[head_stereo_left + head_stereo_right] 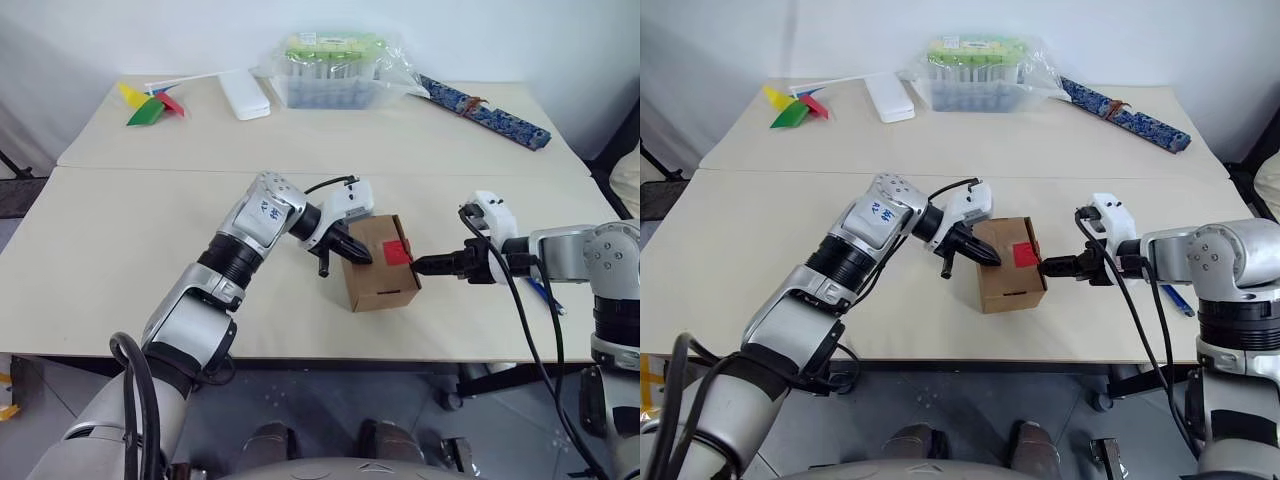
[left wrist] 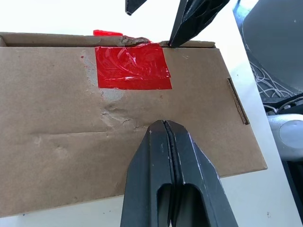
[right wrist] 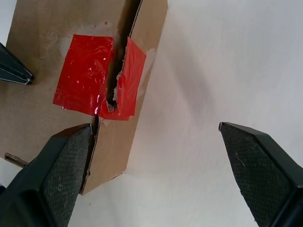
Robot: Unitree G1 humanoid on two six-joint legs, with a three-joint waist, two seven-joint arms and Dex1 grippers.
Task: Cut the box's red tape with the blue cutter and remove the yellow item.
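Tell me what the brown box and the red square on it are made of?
The box looks like plain brown cardboard: it is matte, creased and dented, and its top layer is scuffed off beside the patch. The red tape looks like thin glossy plastic film: it shines, wrinkles, and is split ragged along the lid seam.

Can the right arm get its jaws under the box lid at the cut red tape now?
Probably yes. The right gripper is open at the box edge, one finger at the seam where the red tape is split. The shut left gripper presses the lid.
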